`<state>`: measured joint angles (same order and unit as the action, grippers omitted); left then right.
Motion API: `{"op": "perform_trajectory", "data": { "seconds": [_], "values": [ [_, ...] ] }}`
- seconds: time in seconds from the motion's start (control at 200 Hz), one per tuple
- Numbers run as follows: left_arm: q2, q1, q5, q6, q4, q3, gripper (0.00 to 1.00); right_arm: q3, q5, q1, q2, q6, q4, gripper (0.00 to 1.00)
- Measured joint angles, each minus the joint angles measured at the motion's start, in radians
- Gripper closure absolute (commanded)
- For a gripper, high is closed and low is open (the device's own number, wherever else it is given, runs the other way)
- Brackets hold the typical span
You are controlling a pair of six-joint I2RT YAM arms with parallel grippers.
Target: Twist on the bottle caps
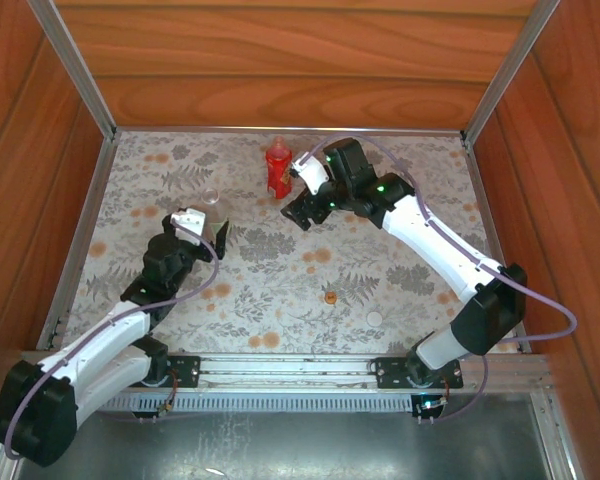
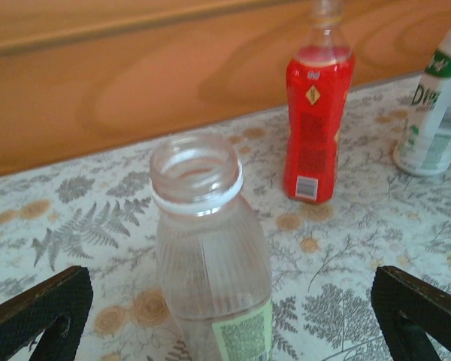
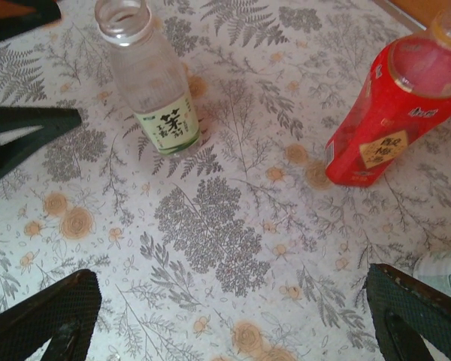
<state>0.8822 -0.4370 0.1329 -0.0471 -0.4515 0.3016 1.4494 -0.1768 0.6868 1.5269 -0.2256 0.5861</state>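
– Table (image 1: pixel 280 275) with flowers. Cap on yet?
– No. Clear bottle (image 2: pixel 210 248) stands bare just ahead of left gripper (image 1: pixel 204 232). It and right gripper (image 1: pixel 308 212) are wide open, empty. Orange cap (image 1: pixel 330 297) lies nearer the arm bases; grab it next.

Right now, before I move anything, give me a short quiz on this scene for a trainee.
1. True or false: the clear bottle has its cap screwed on.
2. How is that bottle placed on the table? A on its side; B upright; C upside down.
3. Fill in: the left claw holds nothing, and its jaws stand ____.
Key: 1 false; 2 B; 3 open.
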Motion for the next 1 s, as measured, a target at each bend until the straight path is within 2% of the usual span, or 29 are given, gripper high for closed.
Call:
{"op": "perform_trajectory", "data": {
  "seconds": [0.405,1.004],
  "values": [
    [0.198,0.080,-0.063,0.012,-0.183,-0.027,0.00,0.000,-0.009,0.000,0.001,0.006,-0.026,0.04],
    [0.394,0.134,-0.172,0.019,-0.270,0.076,0.01,0.000,-0.016,0.000,0.030,0.016,-0.026,0.04]
  ]
}}
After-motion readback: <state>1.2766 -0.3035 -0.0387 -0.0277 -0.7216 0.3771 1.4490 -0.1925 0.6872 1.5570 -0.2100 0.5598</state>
